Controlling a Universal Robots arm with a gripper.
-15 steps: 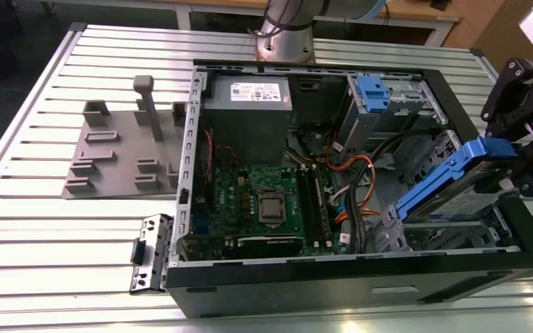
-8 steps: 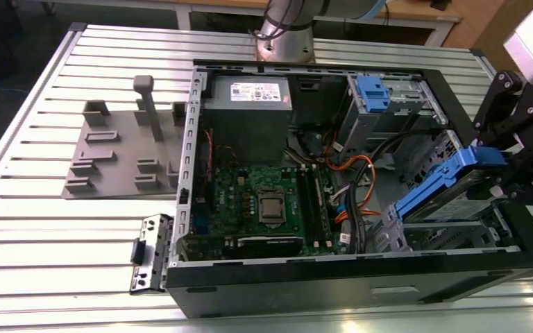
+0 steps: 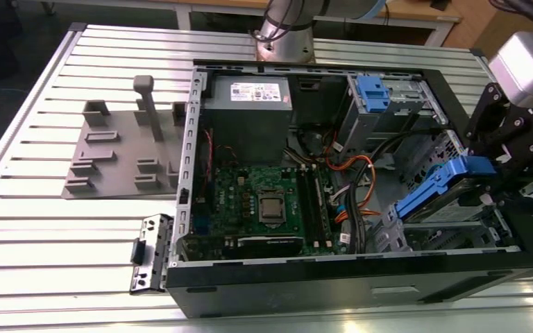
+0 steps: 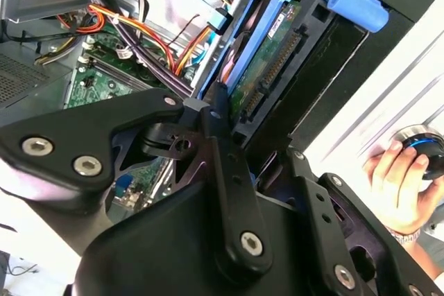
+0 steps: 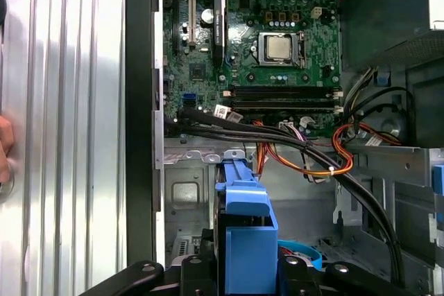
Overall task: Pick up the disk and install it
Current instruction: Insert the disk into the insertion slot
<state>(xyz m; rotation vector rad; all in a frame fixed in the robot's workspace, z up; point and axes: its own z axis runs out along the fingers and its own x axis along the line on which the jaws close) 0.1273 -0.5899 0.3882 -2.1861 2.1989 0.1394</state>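
The black robot gripper (image 3: 500, 182) is clenched on the disk (image 3: 443, 187), a flat drive edged by a bright blue plastic carrier frame, holding it tilted inside the open black computer case (image 3: 341, 284), just inside the case wall at the exterior view's right. The green motherboard (image 3: 266, 205) lies in the case's middle, near orange and black cables (image 5: 312, 161). The case rests on a ribbed aluminium table (image 3: 53, 229), and a person's hand (image 4: 392, 178) shows in the second wrist view.

Blue-framed disk (image 3: 447, 191) tilted inside open case (image 3: 341, 281)
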